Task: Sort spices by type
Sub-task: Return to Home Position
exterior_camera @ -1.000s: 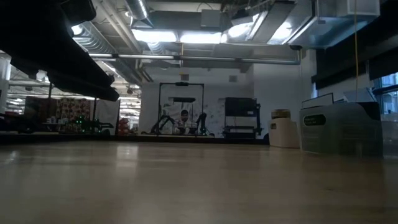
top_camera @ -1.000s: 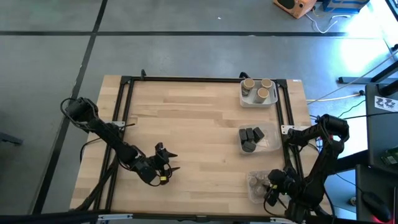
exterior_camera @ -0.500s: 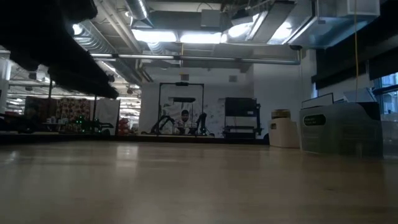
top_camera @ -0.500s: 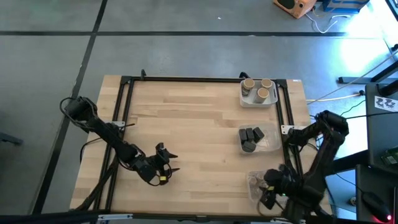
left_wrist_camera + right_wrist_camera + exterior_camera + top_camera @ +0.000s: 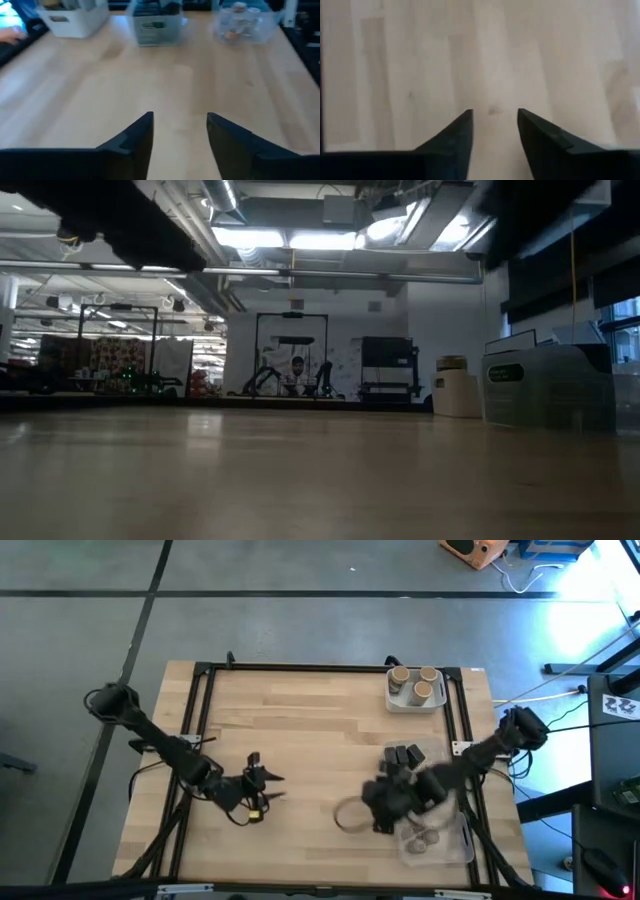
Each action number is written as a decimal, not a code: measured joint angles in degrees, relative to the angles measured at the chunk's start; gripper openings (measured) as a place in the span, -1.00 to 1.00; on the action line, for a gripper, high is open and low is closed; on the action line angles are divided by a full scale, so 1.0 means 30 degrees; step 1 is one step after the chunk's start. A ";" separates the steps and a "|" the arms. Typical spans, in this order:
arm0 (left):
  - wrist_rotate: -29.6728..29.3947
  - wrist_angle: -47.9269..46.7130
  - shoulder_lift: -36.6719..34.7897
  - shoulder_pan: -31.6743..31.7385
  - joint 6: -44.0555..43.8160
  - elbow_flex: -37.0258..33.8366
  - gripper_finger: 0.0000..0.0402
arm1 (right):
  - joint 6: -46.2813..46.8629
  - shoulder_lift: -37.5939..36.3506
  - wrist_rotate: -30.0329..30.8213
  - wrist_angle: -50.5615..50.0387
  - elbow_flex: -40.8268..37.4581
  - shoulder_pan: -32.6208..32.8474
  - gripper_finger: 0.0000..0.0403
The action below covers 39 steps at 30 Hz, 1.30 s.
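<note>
Standing beside the pale, plank-grained wooden table [image 5: 300,720], I see the spices grouped by kind along its right side. The round tan-topped jars [image 5: 415,682] stand in a white tray [image 5: 392,702], rectangular and smooth-walled, at the far right corner. Next toward the near edge, the dark grey blocks [image 5: 400,753] sit in a clear tray [image 5: 152,26] of thin plastic, partly under the right arm. The small greyish-silver jars [image 5: 234,24] rest in a second clear tray [image 5: 267,19] nearest the front edge.

The right gripper [image 5: 492,112] hangs over bare wood just left of the two clear trays. Its dark wedge-shaped fingers are parted, with nothing between them. The left gripper [image 5: 177,117] hovers over the left half of the table, well apart from all three trays, its angular black fingers likewise spread and empty.
</note>
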 joint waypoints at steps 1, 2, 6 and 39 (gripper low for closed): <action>-0.0010 -0.0259 -0.0308 0.0265 0.0231 -0.0007 -0.20 | -0.1093 -0.0067 -0.0465 0.0250 0.0000 -0.0749 -0.27; -0.0009 -0.0505 -0.0597 0.0521 0.0553 -0.0002 -0.25 | -0.2122 -0.0134 -0.0803 0.0343 0.0000 -0.1433 -0.34; 0.0420 -0.1880 -0.1501 0.1637 0.2199 -0.0007 -0.43 | -0.5714 -0.0269 -0.1544 0.0463 -0.0002 -0.3849 -0.60; 1.1996 1.0206 -0.9394 1.3219 0.6573 -1.0649 -0.99 | -1.1309 -1.8345 -0.8887 2.0169 -2.0420 -1.4552 -0.95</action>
